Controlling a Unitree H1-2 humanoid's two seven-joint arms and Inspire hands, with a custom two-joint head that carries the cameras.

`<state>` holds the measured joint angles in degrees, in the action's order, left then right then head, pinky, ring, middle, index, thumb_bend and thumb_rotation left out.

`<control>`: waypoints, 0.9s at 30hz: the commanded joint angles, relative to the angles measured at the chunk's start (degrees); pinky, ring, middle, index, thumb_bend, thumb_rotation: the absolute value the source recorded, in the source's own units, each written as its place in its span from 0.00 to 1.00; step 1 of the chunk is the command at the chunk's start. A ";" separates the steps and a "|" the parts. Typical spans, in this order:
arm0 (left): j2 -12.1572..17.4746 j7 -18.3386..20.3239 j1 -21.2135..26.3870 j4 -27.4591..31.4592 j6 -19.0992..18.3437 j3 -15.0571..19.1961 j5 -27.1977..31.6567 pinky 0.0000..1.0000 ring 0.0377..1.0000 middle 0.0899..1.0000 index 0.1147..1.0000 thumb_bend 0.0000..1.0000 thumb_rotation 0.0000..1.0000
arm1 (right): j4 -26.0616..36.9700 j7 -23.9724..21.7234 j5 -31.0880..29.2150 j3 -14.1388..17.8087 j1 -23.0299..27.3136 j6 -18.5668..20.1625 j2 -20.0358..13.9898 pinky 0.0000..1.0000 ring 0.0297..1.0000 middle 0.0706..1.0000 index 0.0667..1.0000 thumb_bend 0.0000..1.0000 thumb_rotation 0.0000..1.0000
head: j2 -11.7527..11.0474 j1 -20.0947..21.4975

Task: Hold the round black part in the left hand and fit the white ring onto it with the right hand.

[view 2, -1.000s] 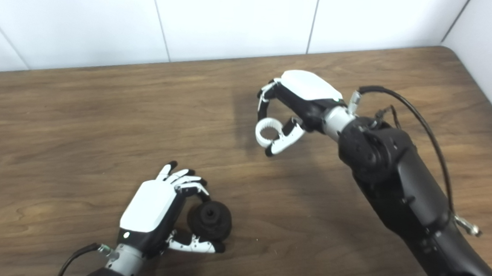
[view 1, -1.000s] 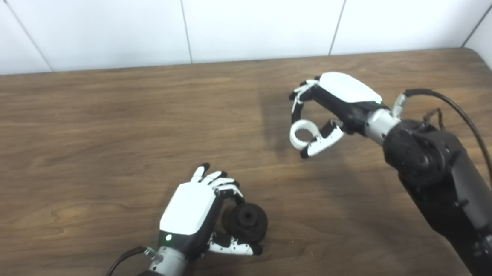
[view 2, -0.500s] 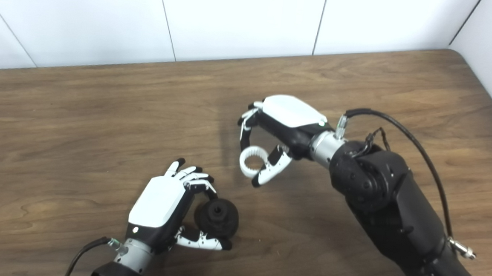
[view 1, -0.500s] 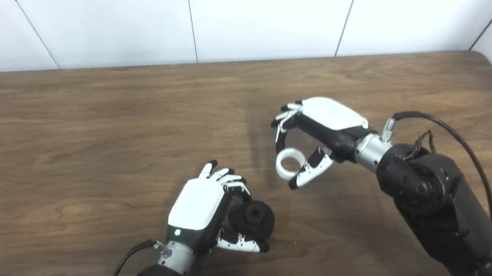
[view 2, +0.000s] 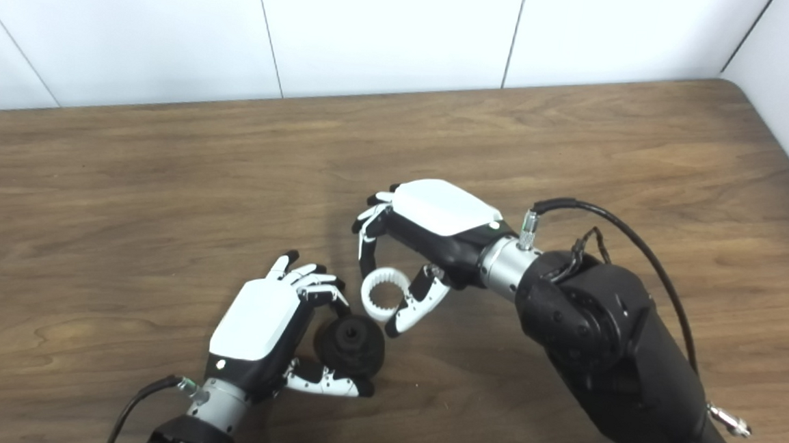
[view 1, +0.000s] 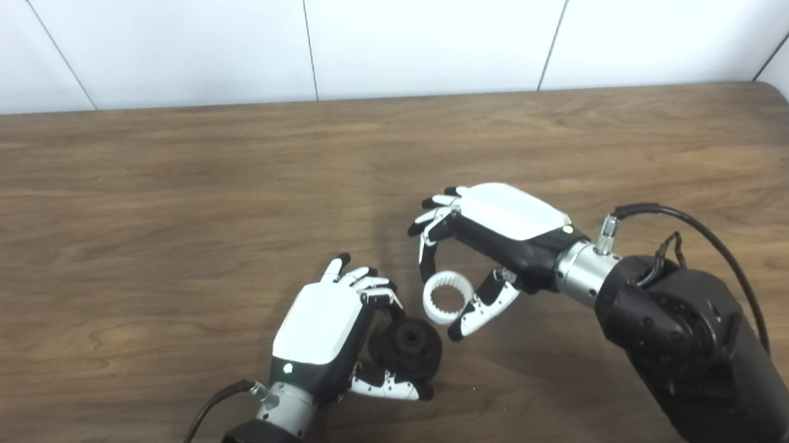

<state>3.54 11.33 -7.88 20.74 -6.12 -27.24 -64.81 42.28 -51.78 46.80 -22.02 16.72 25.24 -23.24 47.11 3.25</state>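
the left hand [view 1: 323, 327] has its fingers and thumb curled around the round black plastic part [view 1: 406, 345], low over the brown wooden table [view 1: 164, 187]. the right hand [view 1: 481, 254] pinches the toothed white plastic ring [view 1: 448, 298] between fingertips and thumb, just beside the black part, up and to its right, not on it.

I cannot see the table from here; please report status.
Left hand shut on round black part. Right hand shut on white ring, beside part, not fitted. Nothing between.

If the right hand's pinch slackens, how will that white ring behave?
The white ring probably stays stiff: it keeps a clean circle in the right hand. It looks thin and hollow, so likely light. Being round, it may roll across the table if dropped, away from the black part.
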 commanded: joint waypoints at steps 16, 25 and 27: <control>-1.02 0.17 1.15 -0.23 -0.85 -0.20 -1.46 1.00 0.88 0.75 0.42 0.52 0.05 | 2.71 -3.33 0.69 0.82 -0.18 -1.27 2.63 1.00 0.96 0.83 0.45 0.52 0.14 | 1.71 -0.97; -1.50 1.33 1.60 0.22 -1.98 -0.49 -2.39 1.00 0.87 0.75 0.42 0.52 0.06 | 0.91 -2.19 1.00 0.74 -0.91 -3.24 2.93 1.00 0.95 0.83 0.45 0.52 0.14 | 2.15 -1.28; -1.55 1.79 1.65 0.46 -2.23 -0.55 -2.66 1.00 0.87 0.75 0.42 0.52 0.06 | 0.55 -2.01 1.22 0.74 -1.00 -3.54 3.07 1.00 0.95 0.83 0.45 0.52 0.14 | 2.15 -1.28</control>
<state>2.13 12.55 -6.96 20.55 -8.20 -27.60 -66.40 42.04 -55.47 47.76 -21.88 14.54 23.13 -20.53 49.22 1.93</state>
